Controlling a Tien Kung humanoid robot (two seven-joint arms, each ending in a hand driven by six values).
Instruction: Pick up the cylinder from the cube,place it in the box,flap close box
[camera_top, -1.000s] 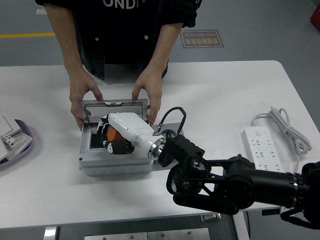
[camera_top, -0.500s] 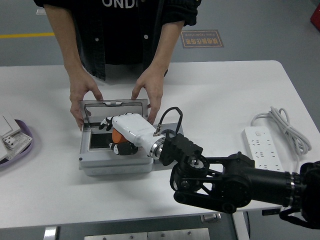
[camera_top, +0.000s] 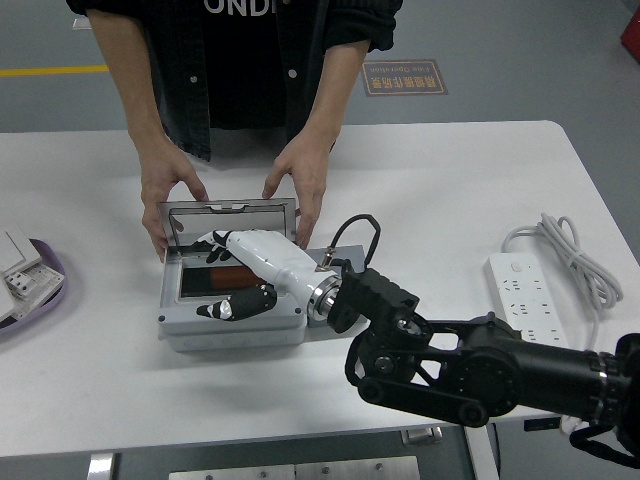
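Right robot hand opened since half a second earlier, fingers spread, gripping nothing, hovering over the box. Released the orange cylinder; still visible inside the box under the hand. Placement judged done; lid upright, steadied by person's hands on desk.

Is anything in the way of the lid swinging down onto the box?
Yes. The right robot hand is open over the box opening, under the raised lid. The person's hands hold the lid's far edge.
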